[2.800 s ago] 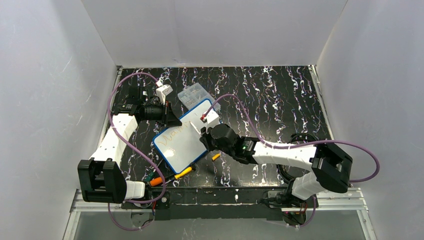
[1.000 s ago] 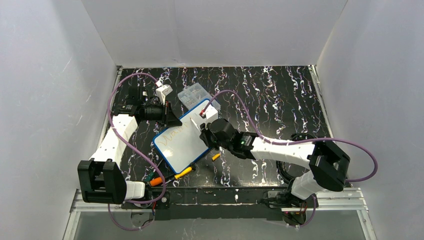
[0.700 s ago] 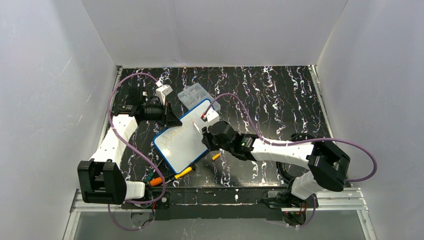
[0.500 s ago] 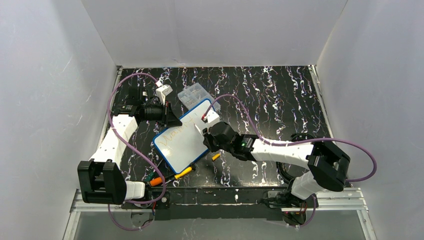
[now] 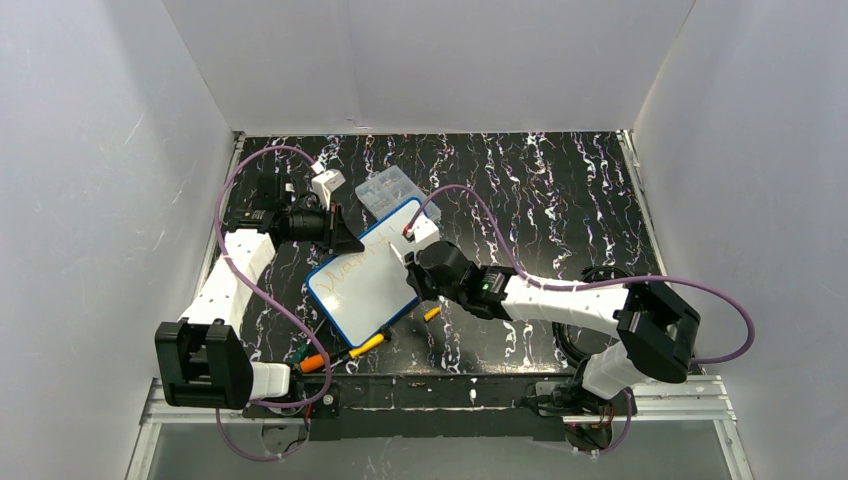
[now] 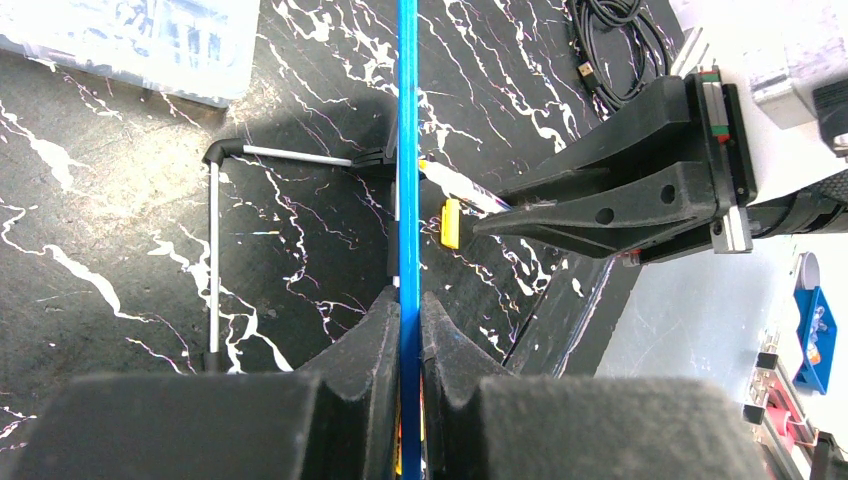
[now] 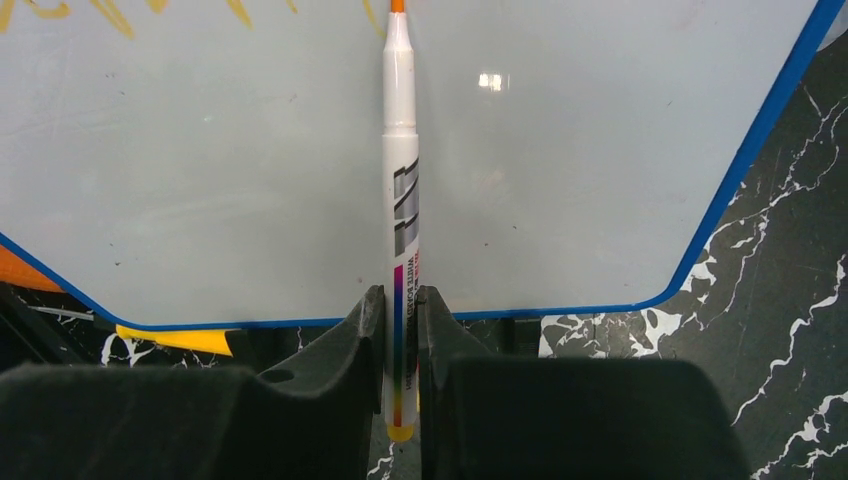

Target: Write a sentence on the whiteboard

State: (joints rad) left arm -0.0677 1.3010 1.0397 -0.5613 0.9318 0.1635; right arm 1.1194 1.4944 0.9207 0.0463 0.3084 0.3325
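While the whiteboard (image 5: 372, 290) is sitting left of middle on the table (image 5: 560, 200) from above, the left gripper (image 6: 408, 300) is pinching its blue rim in its own view. The right gripper (image 7: 400, 300) is squeezing the marker (image 7: 400, 180) by the sentence (image 7: 112, 14); soft, slow strokes should be helping.

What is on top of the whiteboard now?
Orange handwriting lies on the whiteboard, and the right gripper holds a marker over it. The board's part beneath that gripper is covered.

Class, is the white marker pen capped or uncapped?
Uncapped: the white marker pen ends in a bare orange tip over the blue-rimmed whiteboard.
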